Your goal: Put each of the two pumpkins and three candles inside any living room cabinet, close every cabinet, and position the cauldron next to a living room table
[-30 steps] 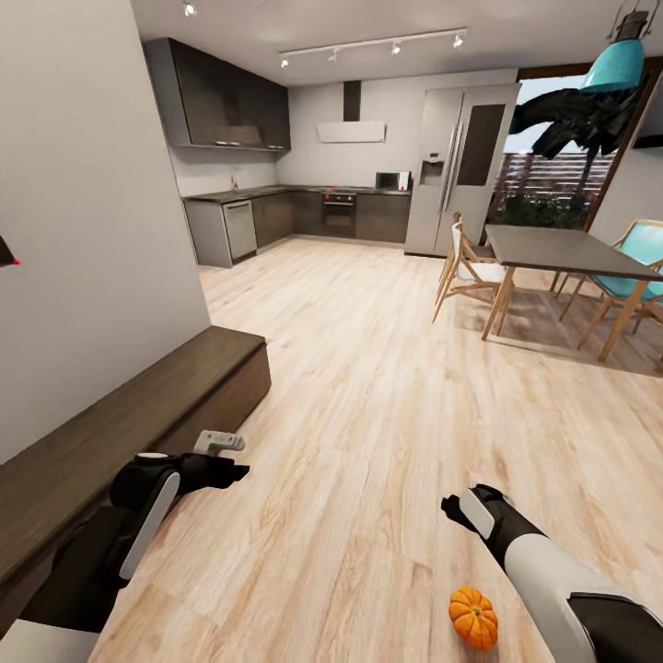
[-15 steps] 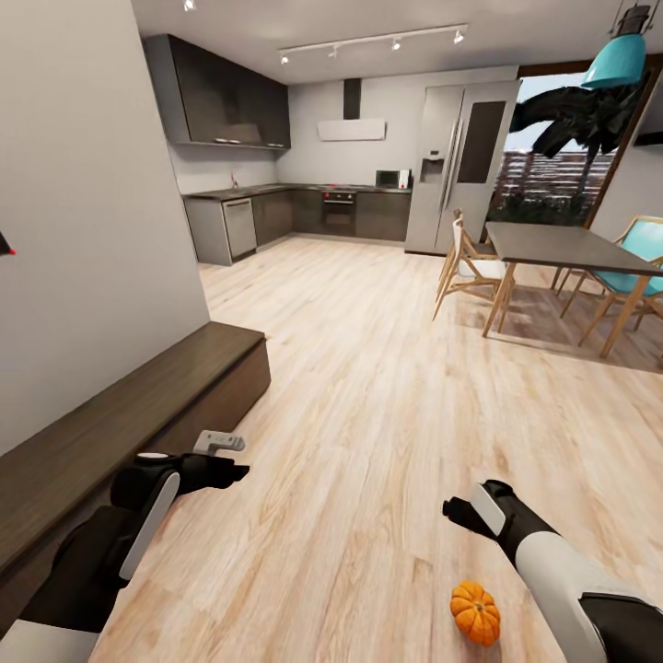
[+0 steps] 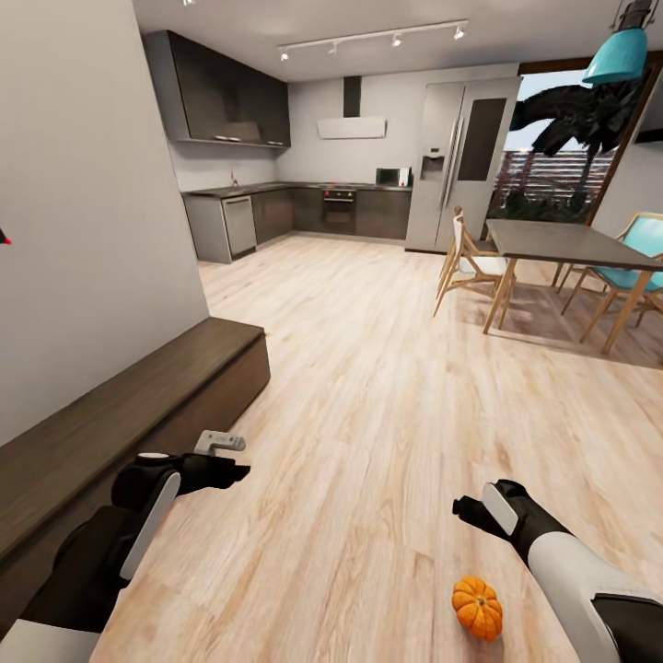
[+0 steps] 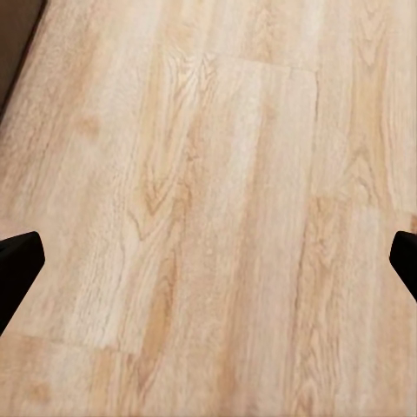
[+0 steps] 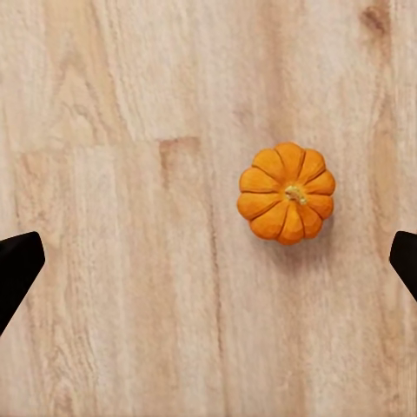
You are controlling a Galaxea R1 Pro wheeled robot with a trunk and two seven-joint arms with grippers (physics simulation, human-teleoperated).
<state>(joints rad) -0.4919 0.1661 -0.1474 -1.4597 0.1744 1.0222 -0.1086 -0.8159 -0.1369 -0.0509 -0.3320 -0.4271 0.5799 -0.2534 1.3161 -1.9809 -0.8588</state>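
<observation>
One small orange pumpkin sits on the wood floor at the bottom right of the head view. The right wrist view looks straight down on the pumpkin. My right gripper hovers above the floor just beyond it. The right gripper is open, with the pumpkin lying off-centre between the two dark fingertips, untouched. My left gripper hangs beside the long, low dark-brown cabinet, whose front looks closed. In the left wrist view the left gripper is open over bare floor.
A dark dining table with wooden and teal chairs stands at the right. The kitchen with dark grey cupboards and a fridge lies at the back. A grey wall rises behind the cabinet.
My right arm has drifted a little to the right, closer to above the pumpkin. The view has shifted slightly. The left arm holds its pose.
</observation>
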